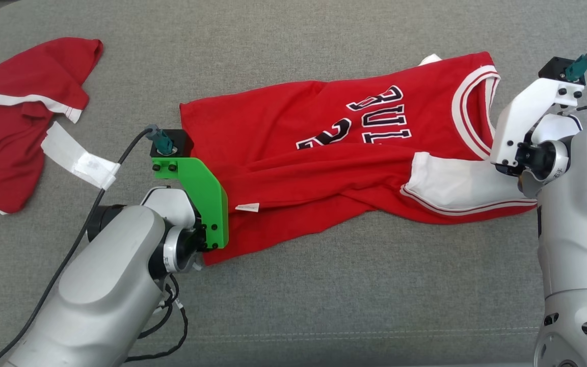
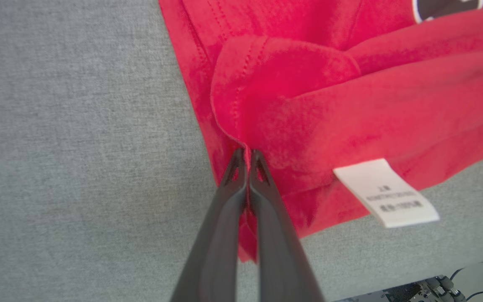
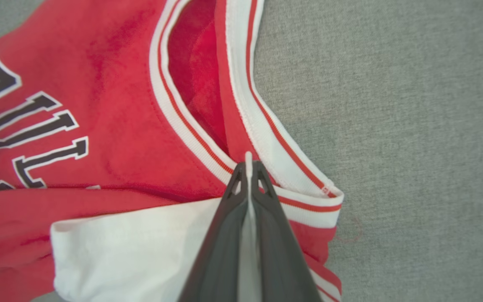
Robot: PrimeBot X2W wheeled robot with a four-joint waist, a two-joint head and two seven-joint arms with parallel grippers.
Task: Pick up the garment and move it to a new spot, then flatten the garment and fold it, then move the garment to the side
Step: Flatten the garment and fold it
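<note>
**A:** Head view: where is the garment, and how far along is the task?

**B:** The red basketball jersey [image 1: 283, 153] lies sideways mid-way across the grey woven surface [image 1: 324, 306], neck to the right and hem to the left. Its near side is doubled over lengthwise, with a white sleeve showing at the right. My judgement is that it is placed and roughly flattened, and that the fold is begun but not finished. The move to the side is not yet done. A second red garment [image 1: 13, 127] lies crumpled at the far left, well apart from the jersey.

**A:** Left wrist view?

**B:** The left gripper [image 2: 247, 156] is pinched tight on a stitched fold of the hem, with red cloth caught between its fingers. The knit looks soft and slightly fuzzy, with a double seam line. A limp white care label [image 2: 386, 193], printed and rectangular, lies just to the right of the gripper.

**A:** Right wrist view?

**B:** The right gripper [image 3: 248, 165] is closed on the jersey. A thin white sliver of fabric shows between its fingers, at the point where the ribbed white-and-red neck trim meets the white sleeve. The lettering to the left of the gripper is black with a white outline, flat against the red.
</note>
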